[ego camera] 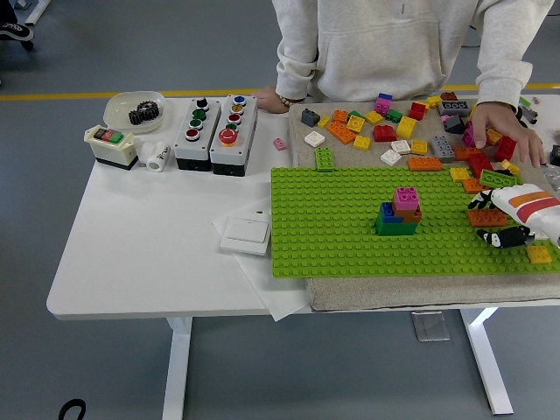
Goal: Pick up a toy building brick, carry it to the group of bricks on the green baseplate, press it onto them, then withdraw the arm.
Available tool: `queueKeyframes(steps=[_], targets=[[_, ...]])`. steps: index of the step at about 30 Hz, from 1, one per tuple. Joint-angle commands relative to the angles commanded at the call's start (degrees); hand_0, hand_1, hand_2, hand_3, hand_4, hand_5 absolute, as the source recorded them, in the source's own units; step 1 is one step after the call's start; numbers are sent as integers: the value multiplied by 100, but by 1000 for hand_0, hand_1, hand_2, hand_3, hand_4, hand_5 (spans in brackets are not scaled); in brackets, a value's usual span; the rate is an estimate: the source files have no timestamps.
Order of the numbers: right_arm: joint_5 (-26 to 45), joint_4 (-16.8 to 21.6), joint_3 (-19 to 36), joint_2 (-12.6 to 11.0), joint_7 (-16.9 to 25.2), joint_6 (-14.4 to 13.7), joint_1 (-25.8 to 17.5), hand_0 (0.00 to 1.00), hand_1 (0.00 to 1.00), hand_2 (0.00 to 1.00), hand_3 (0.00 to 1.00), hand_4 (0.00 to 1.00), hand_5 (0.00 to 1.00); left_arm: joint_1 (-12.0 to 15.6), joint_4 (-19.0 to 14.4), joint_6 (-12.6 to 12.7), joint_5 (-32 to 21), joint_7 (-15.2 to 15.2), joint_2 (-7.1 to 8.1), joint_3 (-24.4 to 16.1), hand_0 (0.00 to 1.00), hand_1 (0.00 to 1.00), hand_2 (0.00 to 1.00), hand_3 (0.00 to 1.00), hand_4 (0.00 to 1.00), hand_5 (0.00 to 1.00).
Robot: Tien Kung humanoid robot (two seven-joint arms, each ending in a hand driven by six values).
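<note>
Grey floor surrounds your white tabletop (149, 236), with the green baseplate (341, 227) right of centre on a beige mat (394, 289). At mid-right edge of the frame you see the right robot hand (500, 219), its black fingers (510, 236) curled around an orange brick (486, 217) at the baseplate's right side. The brick stack (399, 213) stands at the baseplate's middle, well apart from it. Loose bricks (376, 131) lie scattered above the baseplate. At upper right a person's hand (500, 127) rests on those bricks. Two button boxes (214, 131) sit at upper left.
</note>
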Motion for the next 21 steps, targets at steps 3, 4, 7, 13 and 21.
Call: queueKeyframes(steps=[3,4,7,13,21], targets=[[-12,2,16,-9,6,-4,-7,406,502,559,680,627,159,-1,-1,-7,0,1,3,4,852,838,845,643,723,619],[-14,2,18,-10,7,-5,-8,406,502,559,680,627,159,-1,-1,-8,0,1,3,4,852,838,845,643,723,619],[-15,12,27,-19,10,13,-17,373,472,532,648,602,147,0,-2,-19,0,-3,7,4,851,838,844,642,723,618],[-17,39,48,-35,29,1,-15,355,446,510,631,586,137,4,-1,-24,0,-7,8,-8,848,837,844,643,724,618],[10,54,78,-58,49,9,-15,340,426,496,618,574,130,7,1,-6,0,-8,5,0,848,836,844,642,724,619]])
